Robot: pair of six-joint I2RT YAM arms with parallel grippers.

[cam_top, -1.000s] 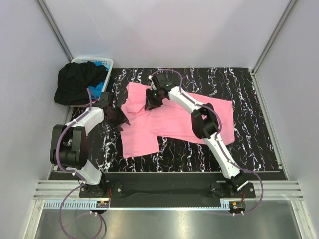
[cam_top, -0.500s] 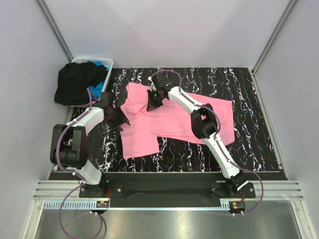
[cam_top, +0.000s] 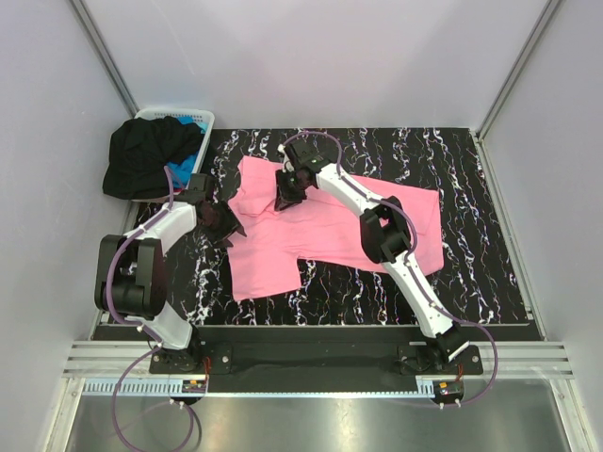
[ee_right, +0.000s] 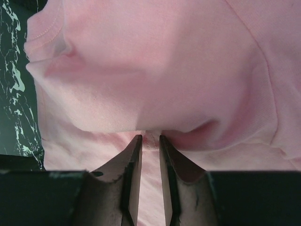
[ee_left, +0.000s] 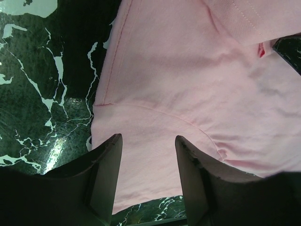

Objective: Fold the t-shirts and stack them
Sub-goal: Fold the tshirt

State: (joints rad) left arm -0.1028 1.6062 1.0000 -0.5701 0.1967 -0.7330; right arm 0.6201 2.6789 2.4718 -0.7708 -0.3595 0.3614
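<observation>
Across the middle of the dark marbled worktop (cam_top: 471, 273) lies the pink t-shirt (cam_top: 330, 231), spread mostly flat, with its body running toward the right side and one sleeve reaching toward the near edge. Its far-left part is rumpled and partly folded over on itself. The right hand (ee_right: 150, 137) is down on that rumpled part, its two fingers drawn almost together but not gripping the raised fold of pink cloth that bulges just ahead of the tips. The left hand (ee_left: 148, 172) sits at the shirt's left edge, released, with its fingers spread wide apart over a seamed stretch of pink and bare worktop showing beside them. Well apart from both, at the far-left corner, the black t-shirt (cam_top: 146, 155) is heaped over the white basket (cam_top: 205, 119) and spills down its side. A bit of the blue t-shirt (cam_top: 193, 126) shows inside.
</observation>
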